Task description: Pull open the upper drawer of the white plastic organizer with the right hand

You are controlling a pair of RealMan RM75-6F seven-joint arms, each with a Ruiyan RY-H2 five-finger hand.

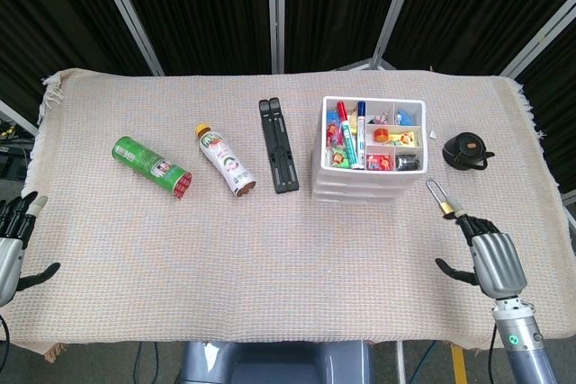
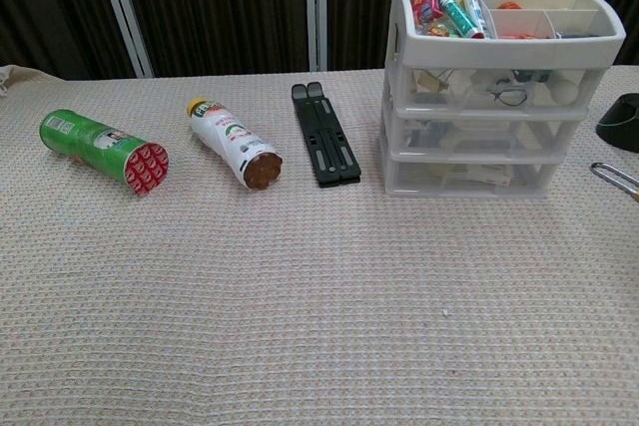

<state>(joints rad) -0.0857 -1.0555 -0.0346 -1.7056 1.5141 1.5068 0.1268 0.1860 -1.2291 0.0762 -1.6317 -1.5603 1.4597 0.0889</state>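
The white plastic organizer (image 1: 369, 184) stands right of the table's middle, its top tray full of markers and small items. In the chest view the organizer (image 2: 391, 47) shows three stacked clear drawers, and the upper drawer (image 2: 494, 99) sits flush and closed. My right hand (image 1: 486, 260) hovers at the table's near right edge, well in front and to the right of the organizer, fingers partly curled and holding nothing. At the far left edge my left hand (image 1: 9, 254) is partly cut off, fingers spread and empty. Neither hand shows in the chest view.
A brass padlock (image 1: 444, 200) lies between my right hand and the organizer. A black teapot (image 1: 466, 150) sits to the organizer's right. A black folding stand (image 1: 279, 157), a white bottle (image 1: 225, 160) and a green can (image 1: 151, 166) lie to its left.
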